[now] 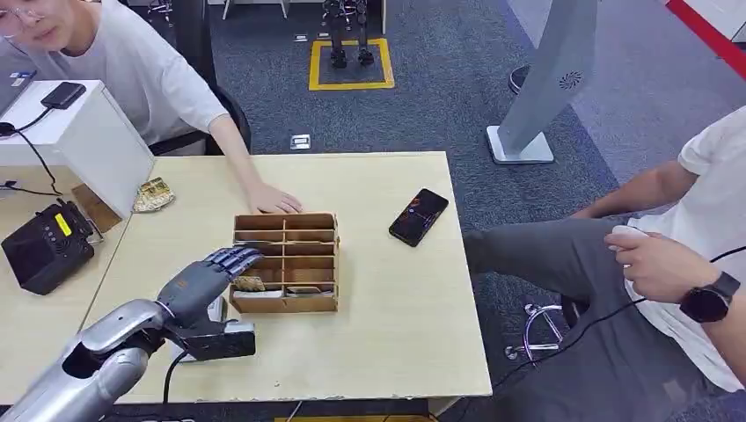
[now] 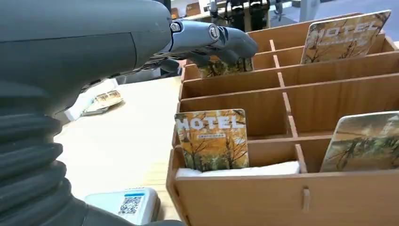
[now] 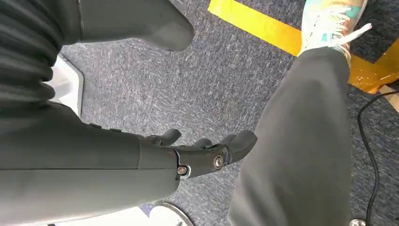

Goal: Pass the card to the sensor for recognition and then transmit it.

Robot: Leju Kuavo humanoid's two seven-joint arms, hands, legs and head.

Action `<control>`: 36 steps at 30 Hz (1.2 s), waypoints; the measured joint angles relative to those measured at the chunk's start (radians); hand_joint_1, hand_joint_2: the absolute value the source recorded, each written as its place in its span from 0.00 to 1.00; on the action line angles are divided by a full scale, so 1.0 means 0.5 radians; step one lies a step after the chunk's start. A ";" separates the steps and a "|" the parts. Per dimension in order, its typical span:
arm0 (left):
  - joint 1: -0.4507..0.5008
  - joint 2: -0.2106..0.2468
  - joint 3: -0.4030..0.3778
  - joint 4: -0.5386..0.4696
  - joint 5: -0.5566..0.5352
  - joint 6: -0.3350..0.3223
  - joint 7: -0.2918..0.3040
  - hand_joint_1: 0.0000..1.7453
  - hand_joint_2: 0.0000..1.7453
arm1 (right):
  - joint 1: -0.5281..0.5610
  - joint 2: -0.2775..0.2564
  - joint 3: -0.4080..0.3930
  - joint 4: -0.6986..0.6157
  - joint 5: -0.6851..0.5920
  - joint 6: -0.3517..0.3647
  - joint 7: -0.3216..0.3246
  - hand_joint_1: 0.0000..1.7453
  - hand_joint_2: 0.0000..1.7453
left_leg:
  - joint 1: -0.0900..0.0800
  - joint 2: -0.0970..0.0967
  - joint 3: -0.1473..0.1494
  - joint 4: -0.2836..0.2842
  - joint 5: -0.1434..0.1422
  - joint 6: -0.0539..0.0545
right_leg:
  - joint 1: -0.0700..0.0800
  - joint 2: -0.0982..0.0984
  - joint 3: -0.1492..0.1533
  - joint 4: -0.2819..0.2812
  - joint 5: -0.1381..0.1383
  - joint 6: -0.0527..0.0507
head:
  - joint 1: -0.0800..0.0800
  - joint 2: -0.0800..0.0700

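Fingers (image 2: pixel 226 40) of left hand (image 1: pixel 207 277) stretch out over a card (image 2: pixel 221 66) in the organizer (image 1: pixel 286 262) — not gripping it.

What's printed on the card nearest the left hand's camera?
White "HOTEL" over orange autumn trees on the card; left wrist view.

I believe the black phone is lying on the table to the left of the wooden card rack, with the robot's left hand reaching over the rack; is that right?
Not quite: the black phone lies on the table to the right of the wooden card rack, as the head view shows. The rest holds: the left robot hand reaches over the rack.
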 joint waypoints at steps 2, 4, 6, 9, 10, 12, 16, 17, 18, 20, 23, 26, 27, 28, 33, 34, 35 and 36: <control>0.000 -0.014 0.000 0.007 -0.010 0.008 0.012 0.00 1.00 | 0.000 0.001 0.000 0.000 0.001 -0.002 0.000 0.00 1.00 | 0.000 0.000 0.000 0.000 0.000 0.000 | 0.000 0.000 0.000 0.000 0.000 0.000 | 0.000 0.000; 0.000 -0.025 0.000 0.017 -0.028 0.017 0.028 0.00 1.00 | 0.000 0.001 0.000 0.000 0.003 -0.002 0.000 0.00 1.00 | 0.000 0.000 0.000 0.000 0.000 0.000 | 0.000 0.000 0.000 0.000 0.000 0.000 | 0.000 0.000; 0.000 -0.036 0.000 0.031 -0.039 0.025 0.033 0.00 1.00 | 0.000 0.001 0.000 -0.001 0.006 -0.002 0.000 0.00 1.00 | 0.000 0.000 0.000 0.000 0.000 0.000 | 0.000 0.000 0.000 0.000 0.000 0.000 | 0.000 0.000; 0.000 -0.053 0.000 0.056 -0.040 0.026 0.034 0.00 1.00 | 0.000 0.002 0.001 -0.002 0.009 -0.002 0.000 0.00 1.00 | 0.000 0.000 0.000 0.000 0.000 0.000 | 0.000 0.000 0.000 0.000 0.000 0.000 | 0.000 0.000; 0.000 -0.060 0.000 0.064 -0.040 0.026 0.034 0.00 1.00 | 0.000 0.002 0.001 -0.002 0.011 -0.002 0.000 0.00 1.00 | 0.000 0.000 0.000 0.000 0.000 0.000 | 0.000 0.000 0.000 0.000 0.000 0.000 | 0.000 0.000; 0.000 -0.068 0.000 0.079 -0.041 0.027 0.034 0.00 1.00 | 0.000 0.003 0.001 -0.002 0.011 -0.002 0.000 0.00 1.00 | 0.000 0.000 0.000 0.000 0.000 0.000 | 0.000 0.000 0.000 0.000 0.000 0.000 | 0.000 0.000; 0.000 -0.083 0.000 0.101 -0.041 0.027 0.034 0.00 1.00 | 0.000 0.004 0.001 -0.002 0.011 -0.002 0.000 0.00 1.00 | 0.000 0.000 0.000 0.000 0.000 0.000 | 0.000 0.000 0.000 0.000 0.000 0.000 | 0.001 0.000; 0.000 -0.086 0.000 0.108 -0.041 0.027 0.034 0.00 1.00 | 0.000 0.004 0.001 -0.002 0.011 -0.002 0.000 0.00 1.00 | 0.000 0.000 0.000 0.000 0.000 0.000 | 0.000 0.000 0.000 0.000 0.000 0.000 | 0.000 0.000; 0.000 -0.090 0.000 0.111 -0.041 0.027 0.034 0.00 1.00 | 0.000 0.004 0.001 -0.002 0.011 -0.002 0.000 0.00 1.00 | 0.000 0.000 0.000 0.000 0.000 0.000 | 0.000 0.000 0.000 0.000 0.000 0.000 | 0.000 0.000; 0.000 -0.095 0.000 0.118 -0.041 0.027 0.034 0.00 1.00 | -0.001 0.004 0.001 -0.002 0.011 -0.002 0.000 0.00 1.00 | 0.000 0.000 0.000 0.000 0.000 0.000 | 0.000 0.000 0.000 0.000 0.000 0.000 | 0.000 0.000; -0.001 -0.102 0.000 0.129 -0.041 0.027 0.034 0.00 1.00 | -0.001 0.004 0.001 -0.002 0.011 -0.002 0.000 0.00 1.00 | 0.000 0.000 0.000 0.000 0.000 0.000 | 0.000 0.000 0.000 0.000 0.000 0.000 | 0.000 0.000; -0.001 -0.111 0.000 0.140 -0.044 0.027 0.034 0.00 1.00 | -0.001 0.004 0.001 -0.002 0.011 -0.002 0.000 0.00 1.00 | 0.000 0.000 0.000 0.000 0.000 0.000 | 0.000 0.000 0.000 0.000 0.000 0.000 | 0.000 0.000; -0.001 -0.114 0.000 0.141 -0.044 0.027 0.034 0.00 1.00 | -0.001 0.004 0.001 -0.002 0.011 -0.002 0.000 0.00 1.00 | 0.000 0.000 0.000 0.000 0.000 0.000 | 0.000 0.000 0.000 0.000 0.000 0.000 | 0.000 0.000; -0.001 -0.115 0.000 0.143 -0.044 0.028 0.034 0.00 1.00 | -0.001 0.004 0.001 -0.002 0.011 -0.002 0.000 0.00 1.00 | 0.000 0.000 0.000 0.000 0.000 0.000 | 0.000 0.000 0.000 0.000 0.000 0.000 | 0.000 0.000; -0.001 -0.134 0.002 0.152 -0.037 0.089 0.050 0.00 1.00 | -0.001 0.005 0.001 -0.002 0.012 -0.003 0.000 0.00 1.00 | 0.000 0.000 0.000 0.000 0.000 0.000 | 0.000 0.000 0.000 0.000 0.000 0.000 | 0.000 0.000; -0.001 -0.137 0.002 0.153 -0.035 0.095 0.052 0.00 1.00 | 0.000 0.005 0.001 -0.002 0.012 -0.003 0.000 0.00 1.00 | 0.000 0.000 0.000 0.000 0.000 0.000 | 0.000 0.000 0.000 0.000 0.000 0.000 | 0.000 0.000; -0.001 -0.143 0.002 0.153 -0.034 0.101 0.053 0.00 1.00 | 0.000 0.005 0.001 -0.002 0.012 -0.004 -0.002 0.00 1.00 | 0.000 0.000 0.000 0.000 0.000 0.000 | 0.000 0.000 0.000 0.000 0.000 0.000 | 0.000 0.000; 0.000 -0.147 0.002 0.153 -0.031 0.110 0.056 0.00 1.00 | 0.000 0.005 0.001 -0.002 0.011 -0.004 -0.002 0.00 1.00 | 0.000 0.000 0.000 0.000 0.000 0.000 | 0.000 0.000 0.000 0.000 0.000 0.000 | 0.000 0.000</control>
